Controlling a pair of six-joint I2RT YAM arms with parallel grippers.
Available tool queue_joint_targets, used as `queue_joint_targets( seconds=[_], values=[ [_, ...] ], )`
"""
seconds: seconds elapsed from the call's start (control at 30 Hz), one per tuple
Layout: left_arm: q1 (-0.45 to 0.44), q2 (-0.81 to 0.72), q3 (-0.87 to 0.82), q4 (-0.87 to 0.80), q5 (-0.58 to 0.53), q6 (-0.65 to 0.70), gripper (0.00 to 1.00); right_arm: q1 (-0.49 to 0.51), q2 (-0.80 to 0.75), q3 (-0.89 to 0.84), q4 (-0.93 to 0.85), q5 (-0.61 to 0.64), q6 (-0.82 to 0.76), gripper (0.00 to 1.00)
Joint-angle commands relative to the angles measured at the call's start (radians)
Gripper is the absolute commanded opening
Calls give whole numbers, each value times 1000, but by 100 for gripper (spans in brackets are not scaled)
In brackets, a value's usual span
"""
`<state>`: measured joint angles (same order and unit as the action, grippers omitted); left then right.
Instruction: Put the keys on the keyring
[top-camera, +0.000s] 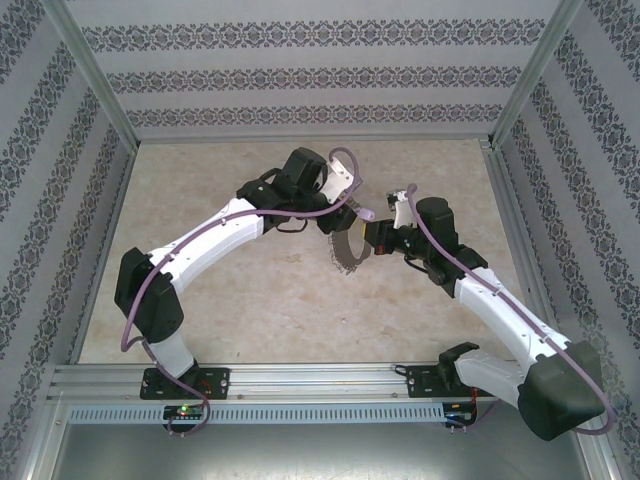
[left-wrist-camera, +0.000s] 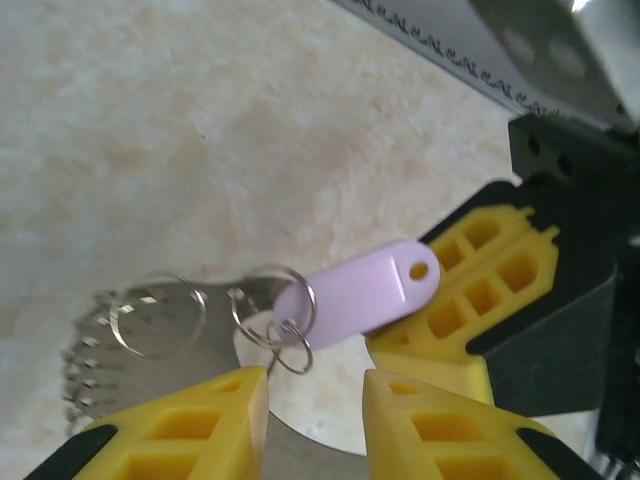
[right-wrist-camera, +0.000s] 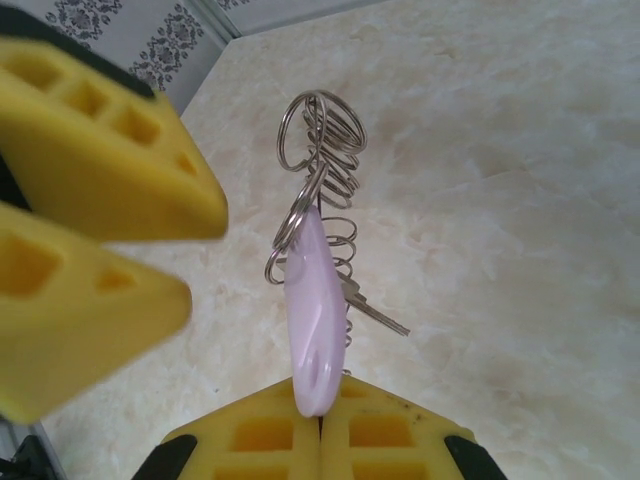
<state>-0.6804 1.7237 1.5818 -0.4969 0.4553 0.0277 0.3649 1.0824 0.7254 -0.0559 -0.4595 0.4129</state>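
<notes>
Keys here number one: a small silvery key (right-wrist-camera: 378, 316) on a lilac tag (left-wrist-camera: 360, 295), which the right gripper (right-wrist-camera: 320, 420) pinches tight. The left gripper (left-wrist-camera: 315, 400) has its fingers apart astride the single keyring (top-camera: 346, 256), held in the air; whether they grip it I cannot tell. Many silvery rings (right-wrist-camera: 322, 150) fringe that hoop. Below lies a cream marbled table (top-camera: 250, 300), with patterned walls (top-camera: 300, 80) on three sides.

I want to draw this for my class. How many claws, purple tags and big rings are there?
Claws: 2, the left claw and the right claw
Purple tag: 1
Big ring: 1
Total: 4
</notes>
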Motion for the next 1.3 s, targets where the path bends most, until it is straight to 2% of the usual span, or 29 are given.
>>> queue_joint_targets(
  seconds=[0.0,0.27,0.37,0.47,0.6,0.67,0.7,0.73,0.8,1.1,1.27],
  values=[
    [7,-6,21,-33,42,26,32,14,7,35,3,16,3,0],
    [7,7,-6,21,51,5,34,19,15,34,14,10,1,0],
    [7,-3,-28,48,4,-3,35,19,23,37,24,0,1,0],
    [7,-53,-71,97,-106,-11,37,16,30,46,54,-24,2,0],
    [16,-145,-147,178,-348,-27,44,4,37,67,142,-131,19,0],
    [30,-189,-177,207,-417,-38,46,-47,-2,37,217,-118,77,0],
    [40,-210,-188,218,-433,-44,47,-110,-10,11,245,-84,145,0],
    [51,-227,-196,221,-433,-50,49,-172,15,-20,294,-105,208,0],
    [64,-244,-202,219,-423,-57,51,-224,109,-54,414,-212,281,0],
    [71,-225,-194,168,-393,-63,51,-145,267,-13,497,-204,304,0],
    [81,-238,-231,180,-289,-77,60,-132,304,-7,553,-247,330,0]
  ],
)
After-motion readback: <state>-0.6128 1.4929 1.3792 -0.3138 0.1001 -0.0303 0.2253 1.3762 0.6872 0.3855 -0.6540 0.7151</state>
